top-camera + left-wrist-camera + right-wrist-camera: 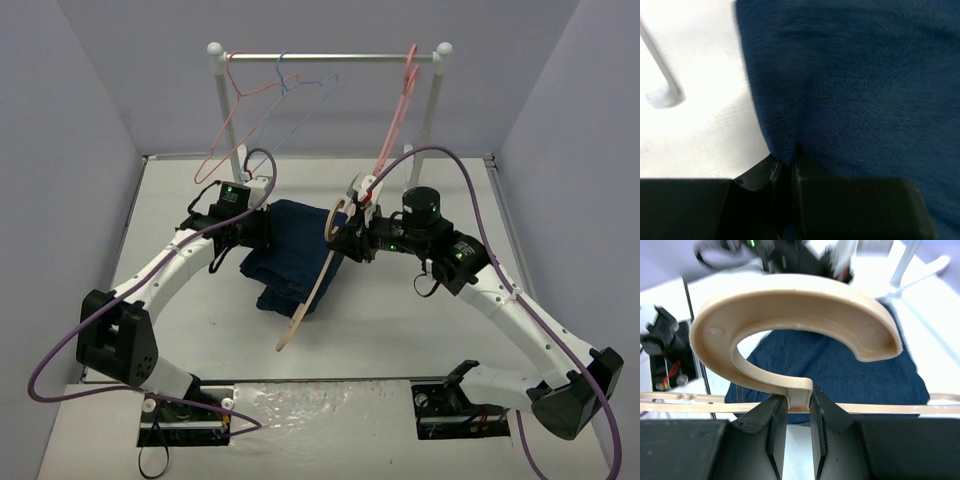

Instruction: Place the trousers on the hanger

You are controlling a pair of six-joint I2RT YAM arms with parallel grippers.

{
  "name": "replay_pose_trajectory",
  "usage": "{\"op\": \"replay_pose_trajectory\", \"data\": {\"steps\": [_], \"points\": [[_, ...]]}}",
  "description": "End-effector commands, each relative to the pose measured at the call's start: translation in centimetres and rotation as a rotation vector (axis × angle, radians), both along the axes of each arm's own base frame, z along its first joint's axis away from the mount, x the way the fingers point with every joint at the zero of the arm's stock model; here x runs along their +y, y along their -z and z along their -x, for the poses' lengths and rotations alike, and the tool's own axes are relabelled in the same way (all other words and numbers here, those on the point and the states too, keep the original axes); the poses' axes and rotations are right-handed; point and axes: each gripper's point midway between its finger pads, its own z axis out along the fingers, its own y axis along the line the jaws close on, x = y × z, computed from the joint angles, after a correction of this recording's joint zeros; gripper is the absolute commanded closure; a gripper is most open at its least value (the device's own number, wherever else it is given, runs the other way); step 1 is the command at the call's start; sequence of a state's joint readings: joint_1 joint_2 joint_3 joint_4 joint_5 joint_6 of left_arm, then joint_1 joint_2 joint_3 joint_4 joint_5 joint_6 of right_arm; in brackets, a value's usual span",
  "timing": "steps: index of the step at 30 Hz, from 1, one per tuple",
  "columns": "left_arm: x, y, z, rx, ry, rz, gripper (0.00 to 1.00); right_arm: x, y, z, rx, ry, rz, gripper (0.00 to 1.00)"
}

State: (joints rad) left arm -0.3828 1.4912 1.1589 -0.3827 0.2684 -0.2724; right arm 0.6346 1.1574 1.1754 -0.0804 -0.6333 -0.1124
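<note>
left pincer (790, 161) low, pinching trousers (865, 100); right pincer (799, 412) clamping hanger (790, 302) neck

Folded trousers (290, 240) fill the middle of the table (400, 330), flanked by the left claw (789, 162) and right claw (799, 407); the hanger (304, 305) slants across their right edge. Behind, a rack (330, 57) hung with thin hangers (410, 70) bars the far side. Walls (60, 150) close both sides. Bare table lies open in front, between the arms (175, 262).

Robot lab cell: plain lilac walls (60, 120) boxing white table (400, 330), bolted arms (520, 310), small garment rail (330, 57).
</note>
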Motion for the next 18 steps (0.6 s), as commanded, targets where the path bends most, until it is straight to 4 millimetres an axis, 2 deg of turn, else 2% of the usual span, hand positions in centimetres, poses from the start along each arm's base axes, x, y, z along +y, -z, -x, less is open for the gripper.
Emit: {"op": "replay_pose_trajectory", "data": {"steps": [1,2,5,8,10,12,15,18], "points": [[0.0,1.5,-2.2,-0.012,-0.069,0.036,1.0,0.6,-8.9,-0.1,-0.167,-0.032,-0.111,1.0],[-0.5,2.4,-1.9,0.016,-0.066,0.054,1.0,0.8,-10.0,-0.2,-0.175,-0.033,-0.12,1.0],[-2.2,2.3,-2.2,-0.016,-0.047,0.11,1.0,1.3,-11.7,-0.5,-0.187,-0.041,-0.137,1.0],[-3.5,2.7,-1.9,0.0,-0.035,0.137,1.0,1.6,-12.1,-1.0,-0.187,-0.033,-0.124,1.0],[-4.6,3.0,-1.7,0.003,-0.024,0.164,0.94,1.5,-12.7,-1.0,-0.2,-0.031,-0.124,1.0],[-5.2,3.3,-1.5,0.0,-0.019,0.181,0.8,1.4,-13.1,-1.1,-0.21,-0.023,-0.127,1.0],[-5.6,3.2,-0.9,0.011,-0.035,0.229,0.43,1.2,-13.2,-1.0,-0.216,-0.017,-0.125,1.0],[-5.3,2.1,-0.9,-0.028,-0.053,0.242,0.28,0.9,-13.7,-1.1,-0.229,-0.006,-0.12,1.0]]}}
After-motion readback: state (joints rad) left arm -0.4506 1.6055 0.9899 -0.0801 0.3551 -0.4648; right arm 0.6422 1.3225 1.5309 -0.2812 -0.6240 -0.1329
